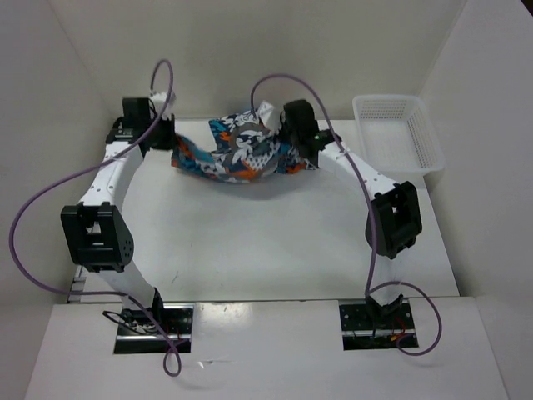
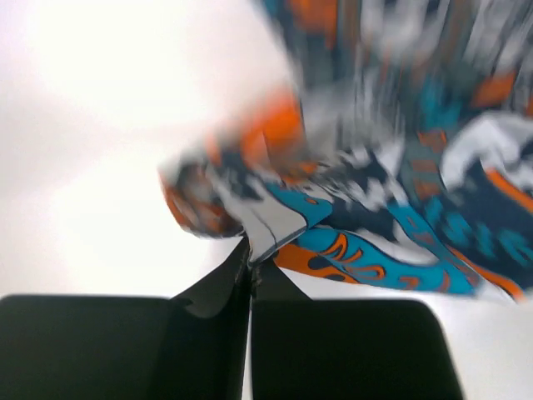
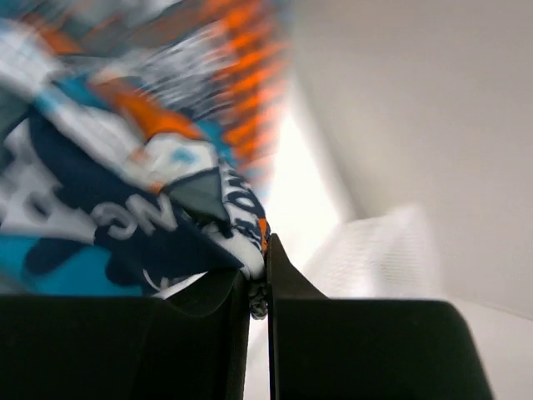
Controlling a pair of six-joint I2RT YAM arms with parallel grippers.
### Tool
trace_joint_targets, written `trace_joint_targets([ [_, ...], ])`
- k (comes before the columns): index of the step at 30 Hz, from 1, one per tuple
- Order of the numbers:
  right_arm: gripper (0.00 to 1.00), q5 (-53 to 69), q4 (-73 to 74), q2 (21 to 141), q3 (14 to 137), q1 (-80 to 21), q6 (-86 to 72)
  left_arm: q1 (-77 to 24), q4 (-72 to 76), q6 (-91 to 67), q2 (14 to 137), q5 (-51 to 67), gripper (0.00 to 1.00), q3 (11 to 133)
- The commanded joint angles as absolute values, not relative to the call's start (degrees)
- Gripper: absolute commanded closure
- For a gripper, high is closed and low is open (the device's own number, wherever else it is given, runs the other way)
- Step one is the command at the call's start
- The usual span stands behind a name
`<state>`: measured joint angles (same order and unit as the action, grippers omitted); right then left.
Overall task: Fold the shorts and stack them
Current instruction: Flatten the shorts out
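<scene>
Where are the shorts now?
Top view: the shorts span the far middle of the table, held by the left gripper and the right gripper, left of the basket.

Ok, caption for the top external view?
Left gripper and right gripper pinch opposite ends of teal-orange-white patchwork fabric shorts, white mesh basket at right.

Item count: one pair of shorts (image 1: 241, 150); one white mesh basket (image 1: 430, 143); one table (image 1: 266, 242); two arms (left arm (image 1: 108, 179), right arm (image 1: 360, 168)); two grippers, the left gripper (image 2: 250, 254) and the right gripper (image 3: 265, 250); two purple cables, the left cable (image 1: 32, 202) and the right cable (image 1: 283, 77).
</scene>
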<state>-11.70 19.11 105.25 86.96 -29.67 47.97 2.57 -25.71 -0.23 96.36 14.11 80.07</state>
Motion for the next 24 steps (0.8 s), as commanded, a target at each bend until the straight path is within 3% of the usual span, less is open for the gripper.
trace_joint_targets([
  [1, 0.97, -18.62, 13.26, 109.06, 109.77, -27.33, 50.54, 3.95, -26.89, 0.00, 96.94, 10.48, 1.00, 98.93],
  [4, 0.98, -19.95, 15.02, 110.74, 118.71, -27.33, 50.54, 4.48, -28.65, 0.00, 95.20, 8.36, 1.00, 107.39],
  [8, 0.98, -19.95, 18.53, 104.96, 113.49, -27.33, 53.69, 5.97, -32.77, 0.00, 90.98, 7.12, 1.00, 105.22],
  [16, 0.98, -17.67, 28.99, 86.43, 76.59, -27.33, 64.59, 7.91, -40.33, 0.00, 75.69, 9.14, 1.00, 75.10],
  [18, 0.94, -16.44, 31.80, 83.86, 67.21, -28.04, 65.13, 7.13, -43.32, 0.00, 70.00, 9.93, 1.00, 67.28],
  [19, 0.89, -15.74, 32.69, 81.76, 64.63, -28.73, 65.13, 6.25, -46.90, 0.00, 68.31, 9.93, 1.00, 59.93],
  [20, 0.60, -14.34, 33.39, 80.87, 62.34, -29.35, 64.34, 4.59, -48.76, 0.00, 66.72, 9.41, 0.93, 56.72],
  [21, 0.43, -13.54, 33.40, 80.25, 58.83, -29.36, 63.55, 4.05, -50.61, 0.00, 64.19, 9.40, 0.84, 53.91],
  [23, 0.24, -12.05, 34.89, 79.11, 58.01, -29.36, 60.48, 3.43, -54.31, 0.00, 61.80, 10.11, 0.69, 48.55],
  [24, 0.20, -11.17, 34.89, 79.10, 58.01, -29.36, 59.16, 3.43, -54.32, 0.00, 61.79, 10.72, 0.59, 47.91],
])
